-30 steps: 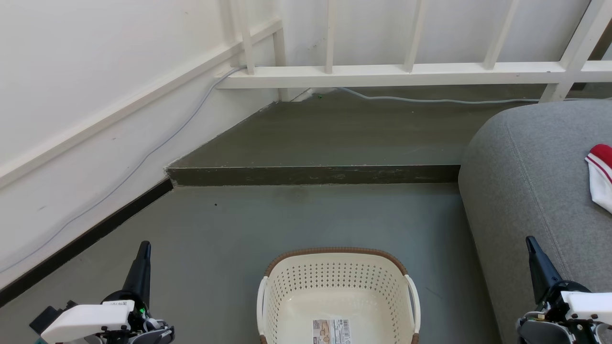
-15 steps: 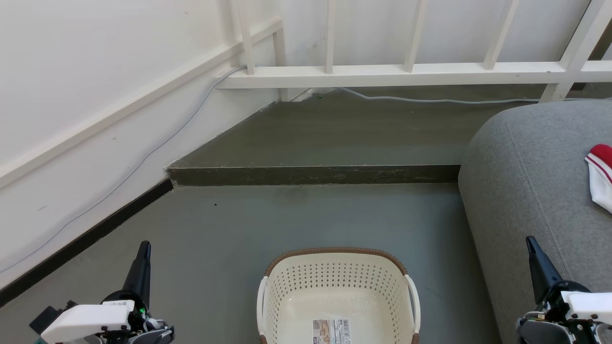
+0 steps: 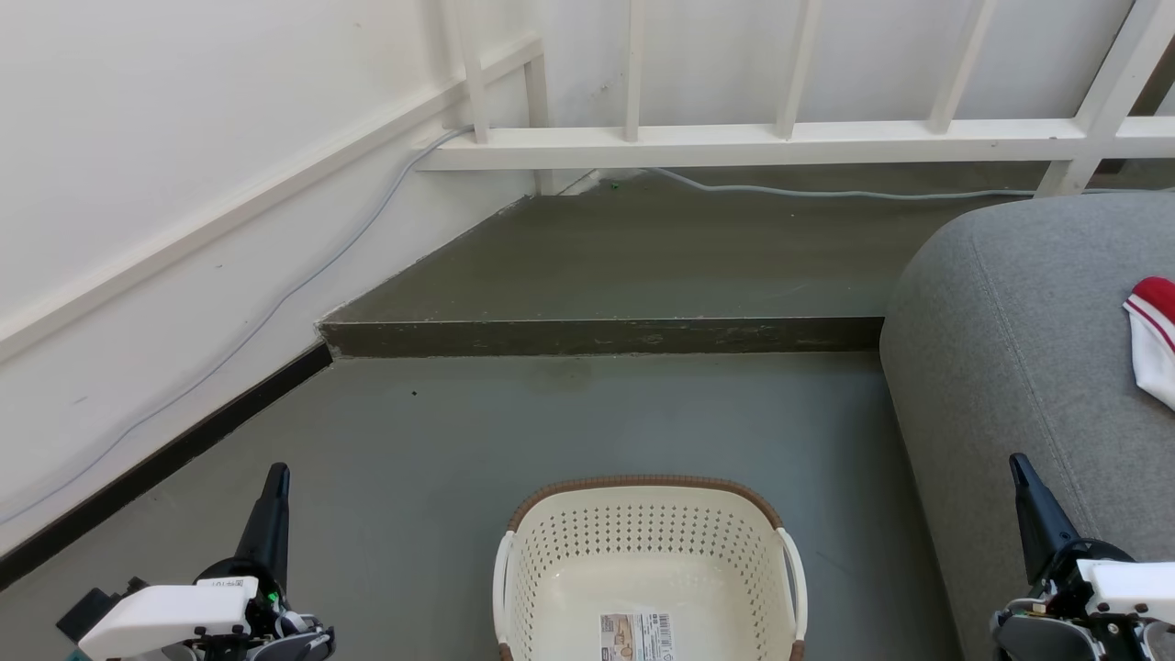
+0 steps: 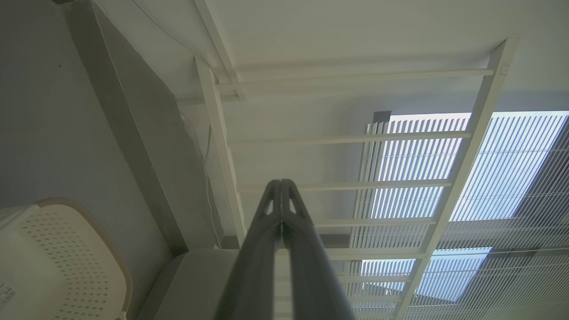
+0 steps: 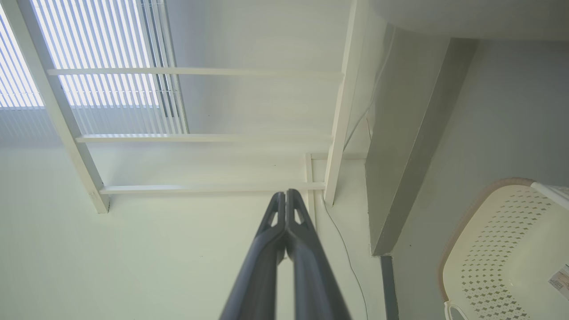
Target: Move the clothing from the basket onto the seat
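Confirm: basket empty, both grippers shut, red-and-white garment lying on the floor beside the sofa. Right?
One thing is off: the clothing lies on the grey seat, not on the floor, as the head view shows. The rest holds: what shows of the basket is empty apart from a label, and the left gripper and right gripper are shut.

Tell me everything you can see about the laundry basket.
The basket is cream-white perforated plastic, rounded rectangular, with a brown woven-look rim and white side handles. It stands upright on the grey floor, left of the seat, not touching it. A barcode label sits on its bottom; the visible part holds nothing else.
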Motion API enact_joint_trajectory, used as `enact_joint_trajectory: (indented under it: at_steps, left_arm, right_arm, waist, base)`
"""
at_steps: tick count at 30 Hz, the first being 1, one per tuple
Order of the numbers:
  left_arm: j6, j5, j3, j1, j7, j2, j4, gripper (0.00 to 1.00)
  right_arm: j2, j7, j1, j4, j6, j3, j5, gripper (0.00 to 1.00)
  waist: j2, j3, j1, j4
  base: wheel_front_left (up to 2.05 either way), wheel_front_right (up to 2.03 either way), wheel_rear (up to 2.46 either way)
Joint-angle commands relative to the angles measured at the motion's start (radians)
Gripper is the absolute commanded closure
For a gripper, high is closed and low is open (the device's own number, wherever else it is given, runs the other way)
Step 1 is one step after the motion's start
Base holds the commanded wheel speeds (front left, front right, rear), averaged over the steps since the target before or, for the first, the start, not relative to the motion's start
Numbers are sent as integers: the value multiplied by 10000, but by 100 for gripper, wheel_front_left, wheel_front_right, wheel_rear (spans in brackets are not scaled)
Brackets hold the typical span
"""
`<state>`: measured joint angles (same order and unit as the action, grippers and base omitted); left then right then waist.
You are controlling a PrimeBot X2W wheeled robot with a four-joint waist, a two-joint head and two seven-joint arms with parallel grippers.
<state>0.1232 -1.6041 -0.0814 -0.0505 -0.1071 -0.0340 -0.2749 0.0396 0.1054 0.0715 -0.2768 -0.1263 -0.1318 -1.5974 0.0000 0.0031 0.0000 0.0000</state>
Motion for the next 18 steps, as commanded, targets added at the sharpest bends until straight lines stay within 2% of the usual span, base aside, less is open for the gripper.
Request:
enact_joint_trajectory:
  at_steps: [1,18]
  left_arm:
    - [75,-45,-324,-576,-62,-162,296,100]
    - [75,-46,-324,-576,-61,-162,296,100]
  right_arm:
    - [106,81,365,320,-44,177,-109,100]
    - [106,80,365,320,-44,178,-110,100]
  waist:
    - [0,0,0,0]
    - [0,0,0,0]
  base:
    - [0,0,0]
    - [0,0,0]
